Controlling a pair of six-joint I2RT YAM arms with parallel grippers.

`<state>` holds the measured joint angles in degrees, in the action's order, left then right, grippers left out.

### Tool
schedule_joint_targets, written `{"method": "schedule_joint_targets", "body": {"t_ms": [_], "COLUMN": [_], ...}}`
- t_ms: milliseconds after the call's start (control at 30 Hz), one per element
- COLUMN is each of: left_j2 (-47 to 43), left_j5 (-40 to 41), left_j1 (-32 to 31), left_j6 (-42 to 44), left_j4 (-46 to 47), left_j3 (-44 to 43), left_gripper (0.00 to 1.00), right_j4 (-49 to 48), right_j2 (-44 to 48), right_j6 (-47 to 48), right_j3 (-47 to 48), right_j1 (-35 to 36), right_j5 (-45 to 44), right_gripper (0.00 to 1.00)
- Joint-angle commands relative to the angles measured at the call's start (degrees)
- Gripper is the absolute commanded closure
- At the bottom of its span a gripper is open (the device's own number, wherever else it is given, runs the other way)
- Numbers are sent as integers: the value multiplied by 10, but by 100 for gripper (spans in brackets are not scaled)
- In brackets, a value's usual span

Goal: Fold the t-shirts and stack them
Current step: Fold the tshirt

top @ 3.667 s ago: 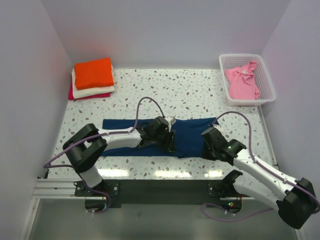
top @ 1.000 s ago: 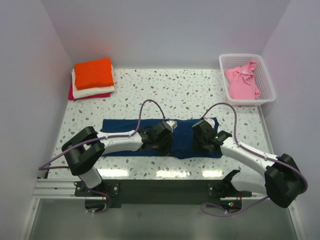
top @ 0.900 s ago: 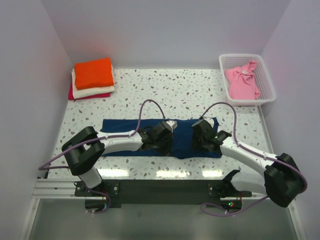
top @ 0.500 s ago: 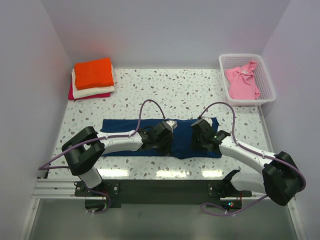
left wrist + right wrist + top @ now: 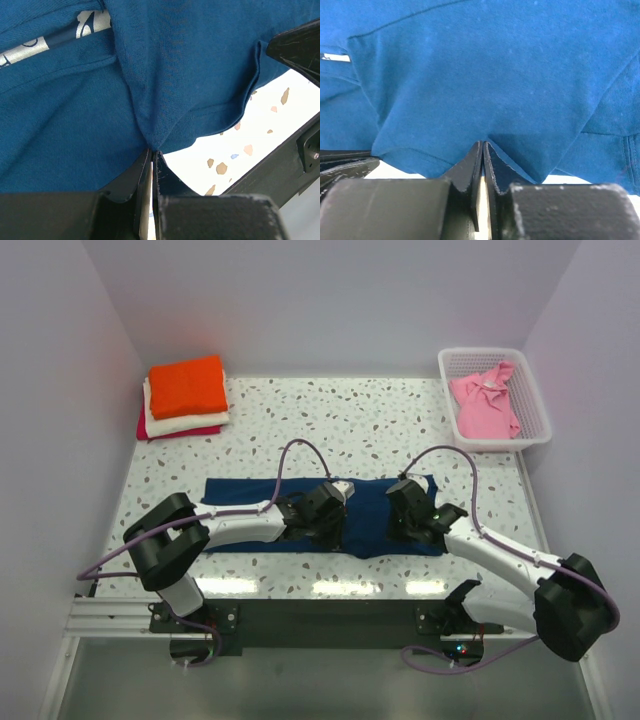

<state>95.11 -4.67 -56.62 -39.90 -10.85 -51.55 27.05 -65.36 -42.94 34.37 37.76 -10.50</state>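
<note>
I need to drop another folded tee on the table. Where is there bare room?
Bare table lies behind the navy t-shirt, between the folded stack and the basket. The near middle is crowded: the left gripper and right gripper both pinch the shirt's near hem.

Top view bright, even, sharp; soft shadows; glare patches on table point(image 5: 335, 587) near edge. Wrist views: shirt point(image 5: 190, 65) sharp, well lit; near fingers point(image 5: 470, 167) slightly blurred.
</note>
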Motion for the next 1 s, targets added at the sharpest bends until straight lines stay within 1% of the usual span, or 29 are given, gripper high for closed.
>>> {"method": "schedule_joint_targets", "body": {"t_ms": [0, 100, 167, 200, 233, 267, 300, 333, 367, 467, 700, 800, 900, 933, 967], "left_j2": [-15, -15, -15, -14, -15, -15, -15, -14, -13, -12, -10, -10, -10, -10, -9], "left_j5": [-3, -4, -3, -3, -3, -3, -3, -3, -3, -3, -3, -3, -3, -3, -3], "left_j1": [5, 5, 5, 5, 5, 5, 5, 5, 5, 5, 5, 5, 5, 5, 5], "left_j6": [-5, -5, -6, -5, -5, -7, -6, -7, -6, -6, -7, -7, -7, -7, -7], "left_j4": [0, 0, -1, 0, -1, -1, 0, -1, -1, 0, -1, -3, -3, -4, -4], "left_j3": [-17, -17, -17, -17, -16, -16, -16, -17, -17, -18, -20, -20, -20, -21, -21], "left_gripper": [92, 92, 92, 92, 92, 92, 92, 92, 93, 93, 93, 93, 93, 93, 93], "right_j4": [7, 9, 9, 9, 9, 9, 5, 3, 3, 5, 5, 13, 22, 25, 27], "right_j2": [10, 14, 16, 16, 16, 15, 14, 13, 14, 8, -37, -48, -45, -43, -40], "right_j6": [-5, -5, -4, -1, 0, 6, 10, 11, 15, 21, 24, 19, 13, 11, 9], "right_j3": [-5, -5, -4, -3, -2, -1, -1, -2, -1, 2, 12, 12, 11, 11, 11], "right_j1": [-1, -1, 0, -1, -1, -1, -1, -1, 0, 7, 35, 43, 44, 45, 44], "right_j5": [4, 5, 7, 6, 7, 8, 12, 14, 13, 1, -5, -13, -26, -29, -32], "right_gripper": [95, 100, 98, 94, 75, 67, 62, 57, 55, 52, 52, 54, 67, 74, 76]}}
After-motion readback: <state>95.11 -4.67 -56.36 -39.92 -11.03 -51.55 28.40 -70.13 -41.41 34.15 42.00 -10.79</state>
